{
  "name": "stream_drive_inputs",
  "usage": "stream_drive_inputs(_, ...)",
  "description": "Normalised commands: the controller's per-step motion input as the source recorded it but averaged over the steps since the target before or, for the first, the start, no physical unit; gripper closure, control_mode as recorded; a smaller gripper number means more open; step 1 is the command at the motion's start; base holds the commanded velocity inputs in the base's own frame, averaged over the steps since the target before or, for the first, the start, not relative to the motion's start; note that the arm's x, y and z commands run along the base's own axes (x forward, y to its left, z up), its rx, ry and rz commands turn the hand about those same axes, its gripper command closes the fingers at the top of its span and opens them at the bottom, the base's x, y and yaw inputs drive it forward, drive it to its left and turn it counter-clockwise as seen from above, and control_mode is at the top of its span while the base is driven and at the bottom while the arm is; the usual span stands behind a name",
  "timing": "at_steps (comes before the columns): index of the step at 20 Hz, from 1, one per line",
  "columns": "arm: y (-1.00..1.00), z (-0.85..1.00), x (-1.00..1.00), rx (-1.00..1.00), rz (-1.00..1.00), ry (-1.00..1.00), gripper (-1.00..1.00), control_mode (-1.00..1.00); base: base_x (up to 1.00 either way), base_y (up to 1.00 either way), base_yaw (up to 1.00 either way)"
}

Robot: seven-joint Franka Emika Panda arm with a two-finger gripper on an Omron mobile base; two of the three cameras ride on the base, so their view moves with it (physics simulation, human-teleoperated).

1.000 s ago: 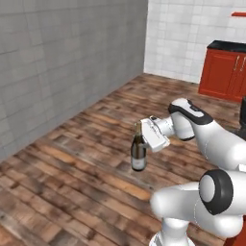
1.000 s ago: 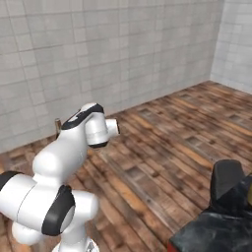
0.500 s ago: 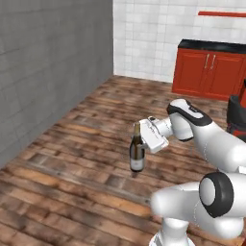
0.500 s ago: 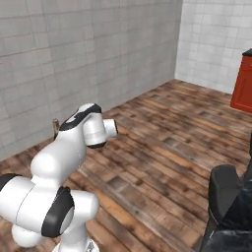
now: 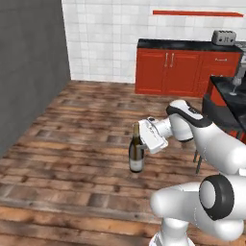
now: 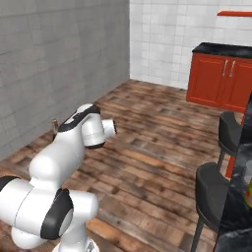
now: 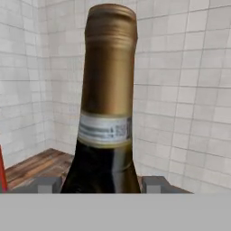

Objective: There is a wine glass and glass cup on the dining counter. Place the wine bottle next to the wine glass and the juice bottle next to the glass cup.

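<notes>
The gripper is closed on the wine bottle, holding it upright in the air above the wooden floor, well short of the red cabinets.

The white arm rises from its base, bends at the dark elbow joint and reaches out level, its hand turned sideways toward the wine bottle, which hangs upright clear of the floor. The gripper is clamped on the wine bottle at its shoulder, just below the gold neck, and in the hand view a finger tip sits on either side of the dark glass. From the right base view the forearm points away, with the bottle's tip peeking out just past the upper arm
</notes>
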Motion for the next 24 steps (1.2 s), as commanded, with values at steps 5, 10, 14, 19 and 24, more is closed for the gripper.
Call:
stream_drive_inputs(5, 0.0, 0.0, 0.0, 0.0, 0.0, 0.0, 1.0, 1.0, 0.65, 0.25, -0.44)
stream_drive_inputs(10, 0.0, 0.0, 0.0, 0.0, 0.0, 0.0, 1.0, 1.0, 0.67, 0.24, -0.42)
stream_drive_inputs(14, 0.0, 0.0, 0.0, 0.0, 0.0, 0.0, 1.0, 1.0, 0.7, 0.26, -0.39)
stream_drive_inputs(19, 0.0, 0.0, 0.0, 0.0, 0.0, 0.0, 1.0, 1.0, 0.72, 0.3, -0.38)
stream_drive_inputs(24, 0.0, 0.0, 0.0, 0.0, 0.0, 0.0, 1.0, 1.0, 0.71, 0.33, -0.4)
